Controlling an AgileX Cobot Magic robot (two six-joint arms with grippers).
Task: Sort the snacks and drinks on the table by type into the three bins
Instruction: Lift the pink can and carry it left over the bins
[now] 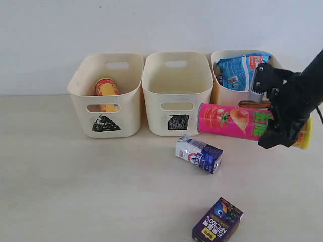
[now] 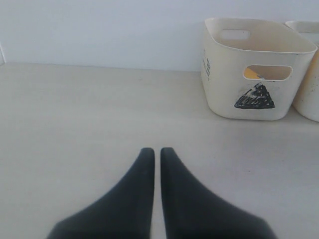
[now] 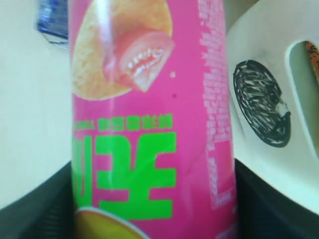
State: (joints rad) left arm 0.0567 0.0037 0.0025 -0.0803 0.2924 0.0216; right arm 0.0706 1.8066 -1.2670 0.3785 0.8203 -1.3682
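My right gripper (image 1: 282, 128) is shut on the pink-and-green chip tube (image 1: 232, 119), holding it level above the table in front of the right bin (image 1: 222, 93). In the right wrist view the tube (image 3: 149, 124) fills the gap in the gripper (image 3: 154, 199), beside that bin's black circle mark (image 3: 261, 102). The blue noodle packet (image 1: 239, 70) lies in this bin, with an orange-brown edge (image 1: 252, 104) below it. The yellow tube (image 1: 106, 88) stands in the triangle bin (image 1: 81, 85). The square bin (image 1: 176, 108) shows nothing inside. My left gripper (image 2: 157, 152) is shut and empty above bare table.
The white-and-blue carton (image 1: 198, 154) lies on its side in front of the square bin. The dark purple carton (image 1: 217, 220) lies near the front edge. The triangle bin (image 2: 249, 50) stands ahead of the left gripper. A white wall runs behind the bins.
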